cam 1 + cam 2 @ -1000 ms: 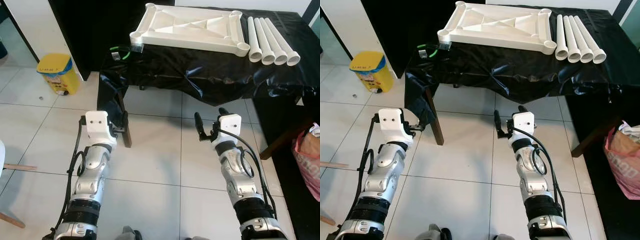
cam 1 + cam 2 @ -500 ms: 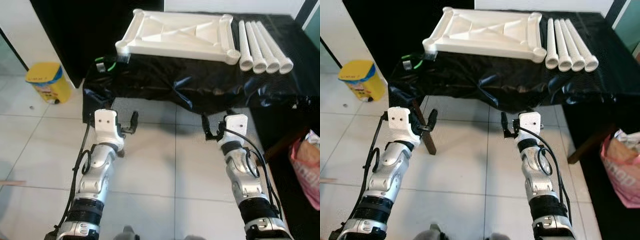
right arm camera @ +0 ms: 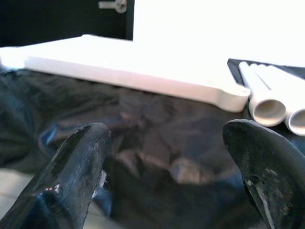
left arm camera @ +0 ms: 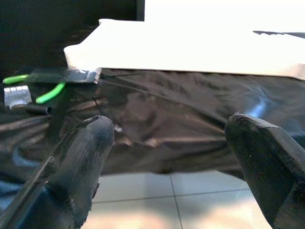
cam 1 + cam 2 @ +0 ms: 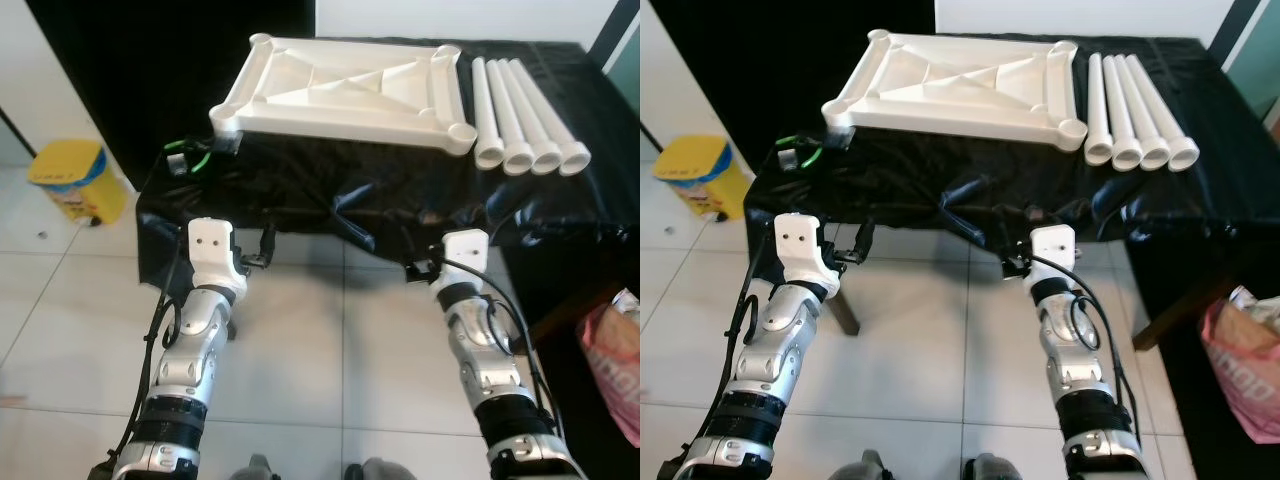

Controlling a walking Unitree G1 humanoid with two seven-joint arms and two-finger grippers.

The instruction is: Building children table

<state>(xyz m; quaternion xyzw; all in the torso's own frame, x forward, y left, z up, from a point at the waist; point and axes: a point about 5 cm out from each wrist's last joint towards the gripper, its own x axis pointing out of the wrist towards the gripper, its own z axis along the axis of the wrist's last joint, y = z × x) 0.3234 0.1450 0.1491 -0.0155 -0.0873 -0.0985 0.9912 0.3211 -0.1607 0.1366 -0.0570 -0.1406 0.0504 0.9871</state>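
Note:
A white plastic table top [image 5: 350, 90] lies upside down on a table covered in black sheeting [image 5: 380, 195]. Several white tube legs [image 5: 525, 125] lie side by side to its right, open ends toward me. Both arms are held low in front of the table's near edge. My left gripper [image 5: 258, 250] is open and empty, and in the left wrist view [image 4: 167, 157] it faces the sheeting under the table top's corner. My right gripper [image 5: 420, 268] is also open and empty, and its wrist view [image 3: 167, 167] looks at the table top's corner and the tube ends [image 3: 269, 109].
A tool with green handles lies beside a small grey and black part at the table's left front corner. A yellow bin [image 5: 68, 180] stands on the tiled floor to the left. A pink bag [image 5: 615, 350] sits at the right edge. A brown table leg [image 5: 845, 310] stands behind my left arm.
The whole view has shifted closer to the table, so the camera has moved forward. Both grippers now sit right at the draped front edge instead of over open floor.

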